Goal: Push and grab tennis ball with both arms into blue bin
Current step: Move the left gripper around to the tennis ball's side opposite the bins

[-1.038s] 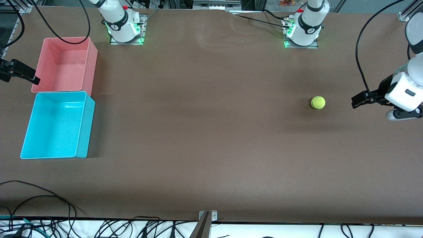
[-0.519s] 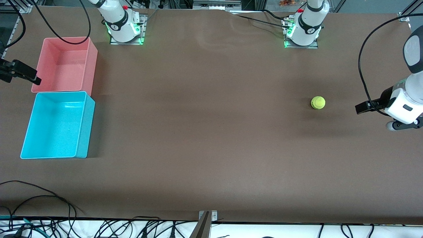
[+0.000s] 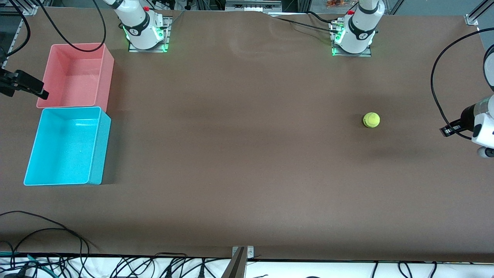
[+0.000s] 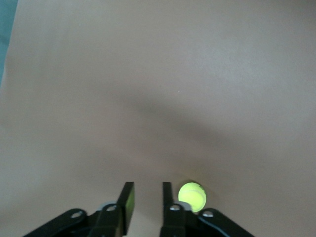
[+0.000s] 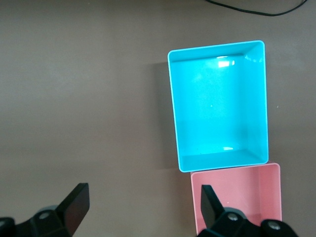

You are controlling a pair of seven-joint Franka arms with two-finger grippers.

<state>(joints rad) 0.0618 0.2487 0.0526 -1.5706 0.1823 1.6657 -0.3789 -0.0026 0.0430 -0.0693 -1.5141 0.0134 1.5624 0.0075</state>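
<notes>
The tennis ball (image 3: 371, 120) lies on the brown table toward the left arm's end. In the left wrist view the ball (image 4: 192, 196) sits beside one finger, outside the gap. My left gripper (image 3: 445, 131) is over the table between the ball and the table's end, well apart from the ball. Its fingers (image 4: 127, 205) stand a narrow gap apart with nothing between them. The blue bin (image 3: 99, 154) stands at the right arm's end and also shows in the right wrist view (image 5: 219, 108). My right gripper (image 3: 27, 85) waits wide open and empty (image 5: 143, 210) beside the bins.
A pink bin (image 3: 73, 77) touches the blue bin, farther from the front camera; it also shows in the right wrist view (image 5: 237, 197). Both bins hold nothing. Cables (image 3: 46, 231) lie along the table's front edge. Brown table stretches between the ball and the bins.
My left gripper has drawn away from the ball toward the left arm's end of the table. The ball has not moved. The right arm has stayed put.
</notes>
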